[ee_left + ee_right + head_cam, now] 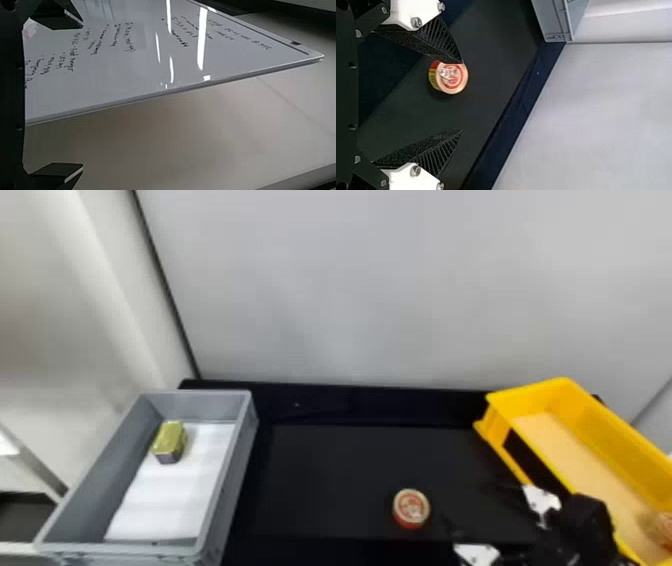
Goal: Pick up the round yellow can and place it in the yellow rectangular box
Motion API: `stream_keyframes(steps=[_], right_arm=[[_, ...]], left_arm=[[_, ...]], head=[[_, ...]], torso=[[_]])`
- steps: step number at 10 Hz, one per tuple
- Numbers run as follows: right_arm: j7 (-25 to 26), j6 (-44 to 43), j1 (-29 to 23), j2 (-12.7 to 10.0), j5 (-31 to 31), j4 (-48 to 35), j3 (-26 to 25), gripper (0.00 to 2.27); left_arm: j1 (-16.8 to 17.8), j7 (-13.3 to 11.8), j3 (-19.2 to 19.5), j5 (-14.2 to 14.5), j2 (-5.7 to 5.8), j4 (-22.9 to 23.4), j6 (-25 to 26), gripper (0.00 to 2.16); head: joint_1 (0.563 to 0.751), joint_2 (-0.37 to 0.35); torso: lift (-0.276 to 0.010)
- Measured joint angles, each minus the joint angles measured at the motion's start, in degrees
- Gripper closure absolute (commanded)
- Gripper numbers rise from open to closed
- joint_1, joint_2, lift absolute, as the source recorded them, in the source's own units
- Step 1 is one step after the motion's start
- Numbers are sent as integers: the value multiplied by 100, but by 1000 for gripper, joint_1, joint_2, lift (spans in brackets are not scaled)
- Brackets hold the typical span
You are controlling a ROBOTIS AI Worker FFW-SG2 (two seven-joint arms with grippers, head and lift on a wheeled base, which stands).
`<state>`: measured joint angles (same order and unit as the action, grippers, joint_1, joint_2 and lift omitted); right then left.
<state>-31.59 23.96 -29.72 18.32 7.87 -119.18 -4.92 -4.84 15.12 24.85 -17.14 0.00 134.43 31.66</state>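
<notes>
Step in hand, by my reading: lining up on the pick, no grasp made. Hours read off the head view's dial.

Far left: my left gripper (83,96), idle, fingers spread with nothing between them, aimed at a whiteboard (119,91).

8 o'clock: grey box (249,415), white sheet (170,500) on its floor, a gold tin (170,440) on the sheet. Squared-off, so I don't take it for the target.

5 o'clock: the can (411,508), upright on the black table (350,470), pull tab on its red-and-cream lid, yellow on its side. Loose, well apart from both boxes.

Between 4 and 5: my right gripper (462,96), just beside the can, fingers spread, pinching nothing. In the right wrist view the upper finger's tip overlaps the lid's edge; the can sits off-centre, towards that finger. Next I'd want a shift towards 9 o'clock until the can is centred, then down, then close low on its wall. Going down as things lie, that finger could land on the lid or tip the can.

4 o'clock: yellow box (530,450), the goal, slanting off towards the right edge. Its near wall stands in the way, so the can needs a good lift. A round reddish item (662,530) lies at its near end, partly cut off; I'd set down farther up, towards the box's bare far end.
</notes>
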Motion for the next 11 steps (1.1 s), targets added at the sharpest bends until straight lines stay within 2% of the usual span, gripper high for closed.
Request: stream_keyframes(steps=[3, 8, 11], right_arm=[[-19, -152, 50, -57, 176, 354, 92, 239], [-110, -283, 321, -88, 292, 893, 220, 44], [-218, -263, 531, -89, 330, 1253, 333, 41]], left_arm=[[13, -17, -3, 0, 0, 14, 0, 30], [18, -18, -12, 0, 0, 16, 0, 30], [18, -24, 15, 0, 0, 31, 0, 30]], head=[[694, 14], [694, 14], [694, 14]], torso=[[-61], [-61], [-61]])
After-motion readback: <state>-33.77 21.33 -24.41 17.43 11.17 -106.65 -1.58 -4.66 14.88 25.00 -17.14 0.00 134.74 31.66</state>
